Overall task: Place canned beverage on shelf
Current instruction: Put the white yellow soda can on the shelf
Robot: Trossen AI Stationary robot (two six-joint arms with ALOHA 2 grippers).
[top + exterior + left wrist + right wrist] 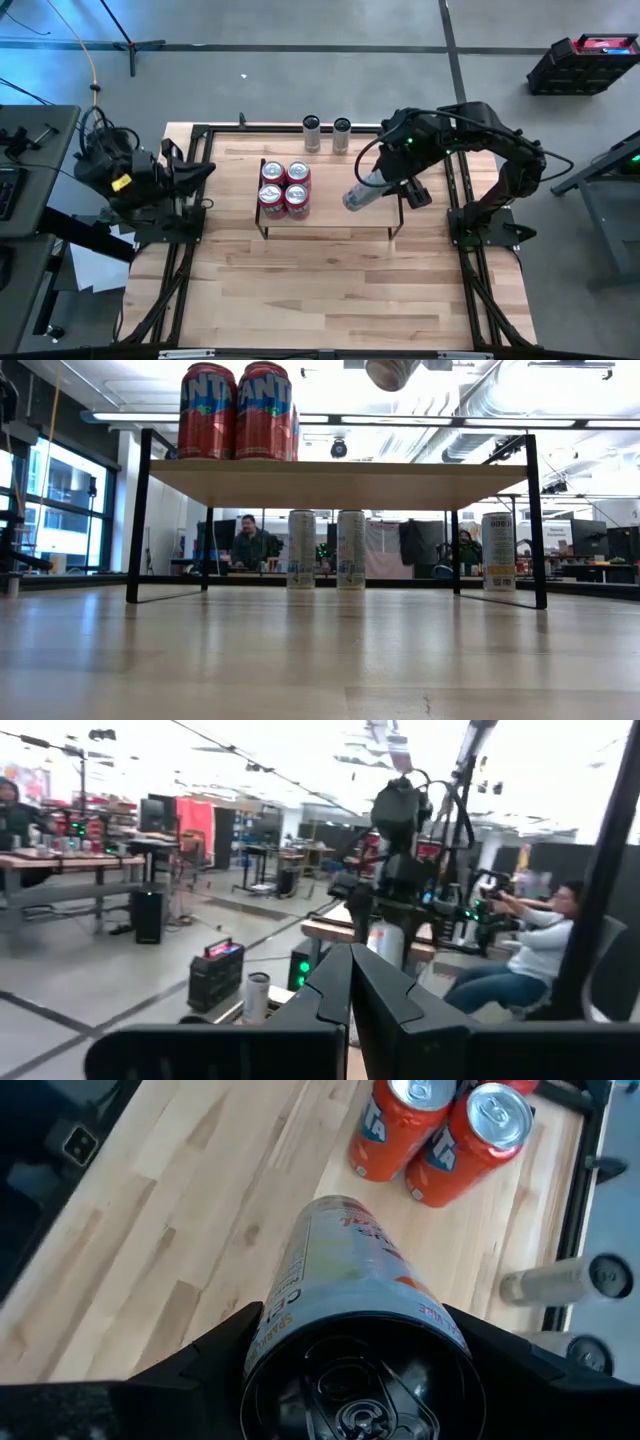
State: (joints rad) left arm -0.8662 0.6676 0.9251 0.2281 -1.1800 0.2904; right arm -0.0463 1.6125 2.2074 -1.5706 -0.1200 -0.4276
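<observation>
The shelf [340, 218] is a light-wood board on a black wire frame in the middle of the table. Several red cans [285, 187] stand on its left end. A pale printed can [360, 191] hangs tilted above the shelf's right half, with my right gripper [377, 181] shut on it. In the low view its round base [392, 372] shows well above the board [340, 478]. My left gripper [203, 171] is shut on nothing, held up over the table's left rail, its fingers [350, 995] pressed together. My right gripper pinches the pale can's side wall at its lid end [300, 1330] between its two fingers [205, 1365], one on each side. The fingers slant down from the table's right side and run along the can. The can tilts, base lowest, clear of the board.
Two slim cans [312, 131] [342, 131] stand at the table's far edge behind the shelf. The low view shows another can [498, 552] on the table beyond the shelf's right end. The board's right half [200, 1220] is bare. People sit at desks in the room behind.
</observation>
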